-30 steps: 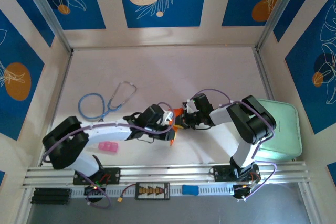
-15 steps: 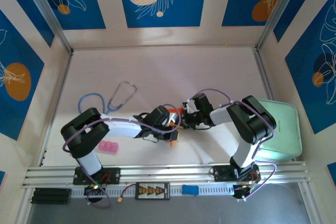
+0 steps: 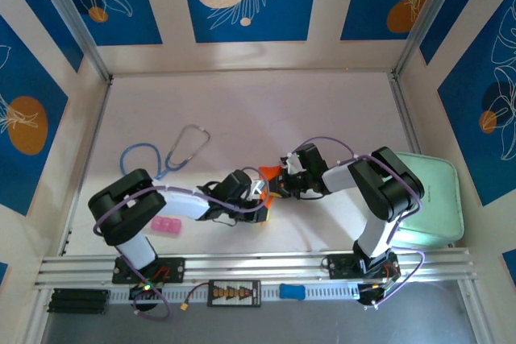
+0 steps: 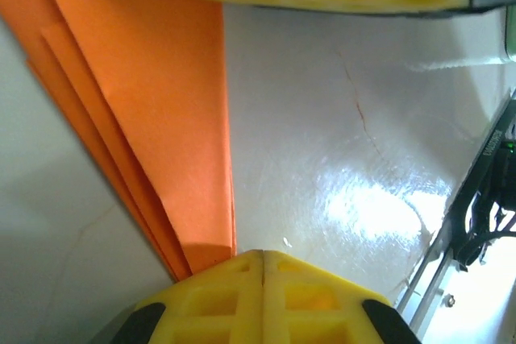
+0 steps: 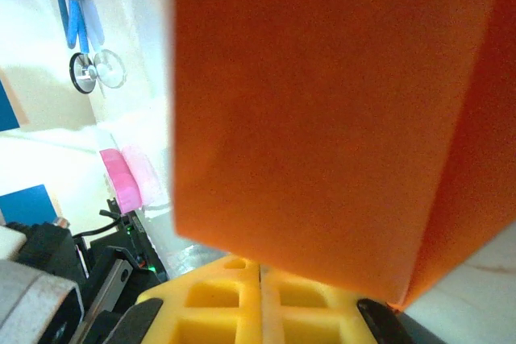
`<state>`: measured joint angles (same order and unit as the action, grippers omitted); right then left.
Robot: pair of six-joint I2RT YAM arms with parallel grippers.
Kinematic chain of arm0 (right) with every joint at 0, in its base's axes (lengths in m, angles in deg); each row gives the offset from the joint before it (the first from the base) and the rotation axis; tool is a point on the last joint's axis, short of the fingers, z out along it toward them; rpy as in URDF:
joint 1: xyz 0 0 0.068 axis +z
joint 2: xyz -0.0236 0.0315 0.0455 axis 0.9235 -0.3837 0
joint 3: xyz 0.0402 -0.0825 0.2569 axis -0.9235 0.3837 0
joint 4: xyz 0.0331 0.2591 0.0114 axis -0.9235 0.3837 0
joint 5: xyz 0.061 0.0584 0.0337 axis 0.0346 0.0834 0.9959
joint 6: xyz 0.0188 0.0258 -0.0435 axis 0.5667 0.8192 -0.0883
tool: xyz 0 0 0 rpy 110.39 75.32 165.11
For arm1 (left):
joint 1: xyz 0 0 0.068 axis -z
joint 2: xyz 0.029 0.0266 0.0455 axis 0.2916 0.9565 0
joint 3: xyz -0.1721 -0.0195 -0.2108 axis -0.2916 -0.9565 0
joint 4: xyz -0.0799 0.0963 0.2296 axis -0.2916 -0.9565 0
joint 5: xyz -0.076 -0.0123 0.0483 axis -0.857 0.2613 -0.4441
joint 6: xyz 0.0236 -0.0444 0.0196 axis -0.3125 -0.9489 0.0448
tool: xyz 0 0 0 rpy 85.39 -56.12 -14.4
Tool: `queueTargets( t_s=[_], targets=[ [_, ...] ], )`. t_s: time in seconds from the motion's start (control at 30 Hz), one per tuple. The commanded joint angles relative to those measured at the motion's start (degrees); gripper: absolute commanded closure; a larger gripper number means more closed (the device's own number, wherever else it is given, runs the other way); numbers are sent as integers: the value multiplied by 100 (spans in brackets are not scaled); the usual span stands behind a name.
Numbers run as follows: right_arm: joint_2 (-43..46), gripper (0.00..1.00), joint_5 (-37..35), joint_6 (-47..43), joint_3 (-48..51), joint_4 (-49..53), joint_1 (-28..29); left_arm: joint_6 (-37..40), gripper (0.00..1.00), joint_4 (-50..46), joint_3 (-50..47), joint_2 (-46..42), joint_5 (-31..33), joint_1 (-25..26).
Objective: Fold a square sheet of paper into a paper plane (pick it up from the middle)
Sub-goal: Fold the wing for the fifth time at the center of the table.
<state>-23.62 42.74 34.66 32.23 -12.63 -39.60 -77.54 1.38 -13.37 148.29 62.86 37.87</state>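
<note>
Left gripper (image 4: 262, 267) has its jaws fully closed. The folded, layered orange paper sheet (image 4: 145, 118) narrows down into them and looks pinched there, though the contact point is hard to make out. Right gripper (image 5: 260, 279) also has closed jaws, clamped on the sheet's edge. The sheet sits mid-table between both grippers. Stethoscope (image 3: 165, 159) and pink block (image 3: 165, 225) lie well apart to the left.

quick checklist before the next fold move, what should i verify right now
1. Left gripper shut on the orange paper: ok.
2. Right gripper shut on the same paper: ok.
3. Paper already folded in layers: ok.
4. Paper lifted off the table: cannot tell.
5. Stethoscope and pink block apart from the paper: ok.
</note>
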Motion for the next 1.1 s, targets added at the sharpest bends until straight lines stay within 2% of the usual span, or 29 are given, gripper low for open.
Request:
queueTargets(
  t_s=[0.0,0.2,0.3,0.4,0.47,0.6,0.83,1.07],
  targets=[
    [-349,98,-922,18,258,859,-137,-121,100,-540,-339,-60,-520,237],
    [-341,98,-923,34,262,858,-128,-79,100,-763,-557,-780,-251,239],
    [-297,98,-923,48,267,874,-136,-102,100,-842,-591,-1328,342,209],
    [-256,98,-923,47,270,892,-138,-41,100,-617,-471,-1480,154,-2],
    [-256,98,-923,59,269,903,-137,32,100,-533,-245,-1367,-11,-67],
    [-241,98,-914,76,280,873,-138,-2,100,-364,186,-862,62,-162],
    [-253,98,-892,135,299,815,-125,90,100,-395,827,-67,514,-190],
    [-243,98,-874,144,289,805,-104,264,100,-656,886,245,877,-185]
  ],
)
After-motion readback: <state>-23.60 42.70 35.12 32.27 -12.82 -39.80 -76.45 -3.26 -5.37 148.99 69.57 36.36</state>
